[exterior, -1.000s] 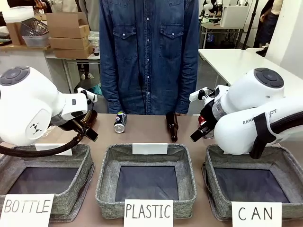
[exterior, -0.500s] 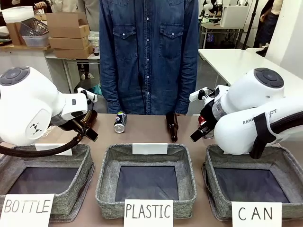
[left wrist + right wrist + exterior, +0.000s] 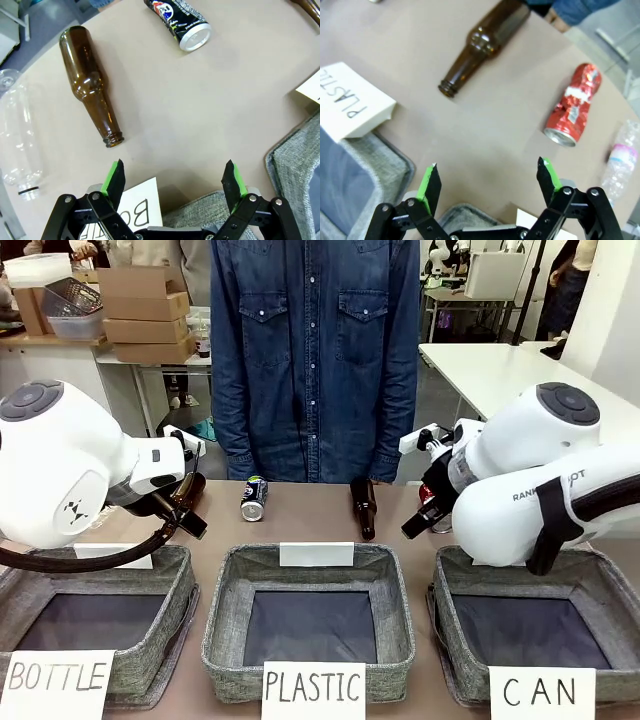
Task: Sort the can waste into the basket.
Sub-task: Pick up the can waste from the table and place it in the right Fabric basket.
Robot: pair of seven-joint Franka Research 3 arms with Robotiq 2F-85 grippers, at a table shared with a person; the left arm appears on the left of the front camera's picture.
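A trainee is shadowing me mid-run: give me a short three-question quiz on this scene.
1. True or false: the red can lies inside the CAN basket.
2. How many cans lie on the table? A) one B) two C) three
3. Fill in: the jaws of the left gripper and the right gripper stand ____.

Key: 1 false, it lies on the table. 2 B, the red can and the dark can. 3 open.
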